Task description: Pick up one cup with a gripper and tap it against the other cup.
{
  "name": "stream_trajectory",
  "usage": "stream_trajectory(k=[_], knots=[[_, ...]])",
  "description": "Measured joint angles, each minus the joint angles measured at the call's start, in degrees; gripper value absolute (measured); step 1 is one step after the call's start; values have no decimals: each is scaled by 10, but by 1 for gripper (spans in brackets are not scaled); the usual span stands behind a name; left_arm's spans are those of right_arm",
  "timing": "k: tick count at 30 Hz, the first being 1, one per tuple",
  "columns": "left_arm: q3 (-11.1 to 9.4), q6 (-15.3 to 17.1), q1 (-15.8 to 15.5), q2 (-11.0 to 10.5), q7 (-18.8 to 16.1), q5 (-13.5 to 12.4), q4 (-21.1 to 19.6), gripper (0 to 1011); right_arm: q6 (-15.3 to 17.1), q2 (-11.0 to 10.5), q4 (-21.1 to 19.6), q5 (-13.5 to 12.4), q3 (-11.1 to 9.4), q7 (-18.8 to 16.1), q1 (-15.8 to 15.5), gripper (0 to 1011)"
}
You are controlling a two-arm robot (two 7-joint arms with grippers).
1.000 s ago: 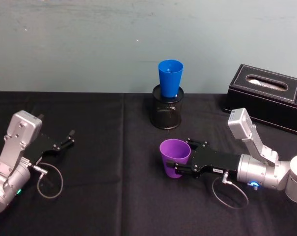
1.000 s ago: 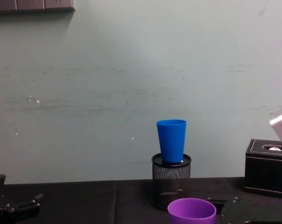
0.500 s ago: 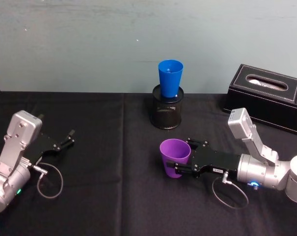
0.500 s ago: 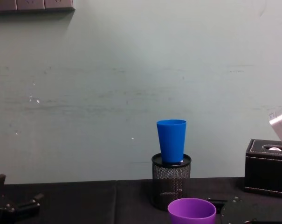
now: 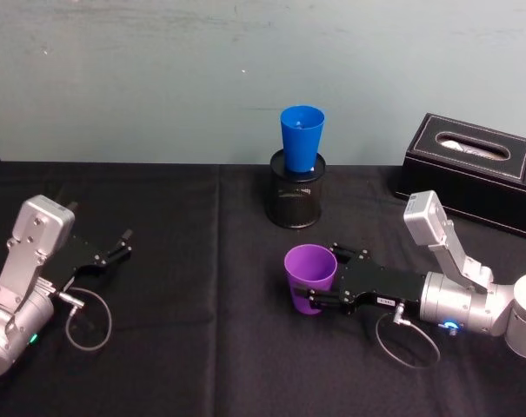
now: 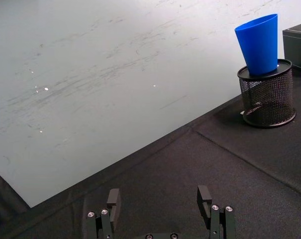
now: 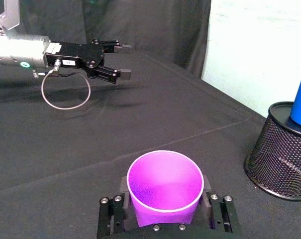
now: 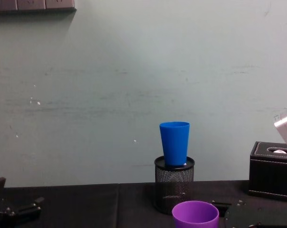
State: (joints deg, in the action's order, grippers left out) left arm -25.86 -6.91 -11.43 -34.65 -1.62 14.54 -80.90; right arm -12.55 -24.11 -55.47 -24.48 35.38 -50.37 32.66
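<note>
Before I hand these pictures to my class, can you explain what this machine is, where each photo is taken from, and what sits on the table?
It is a robot with two arms. One photo looks down from its head, one forward from its chest, one from each wrist. On the black cloth table the right gripper is opening its jaws around a purple plastic tapered tumbler. A bright blue plastic tumbler stands on a black mesh pen holder. A black tissue box sits at the right. The left gripper rests open, holding nothing.
</note>
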Motion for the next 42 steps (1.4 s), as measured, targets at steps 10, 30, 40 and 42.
stream_trajectory(k=[10,30,40,42], knots=[[0,0,0,0,0,0,0,1011,0,0,0,0,0,0,0,1003],[0,0,0,0,0,0,0,1012,10,-7,-153,31,-85,226,-84,1003],[0,0,0,0,0,0,0,1011,83,27,-159,144,-103,428,-101,1003],[0,0,0,0,0,0,0,1011,92,32,-148,153,-104,438,-97,1003]])
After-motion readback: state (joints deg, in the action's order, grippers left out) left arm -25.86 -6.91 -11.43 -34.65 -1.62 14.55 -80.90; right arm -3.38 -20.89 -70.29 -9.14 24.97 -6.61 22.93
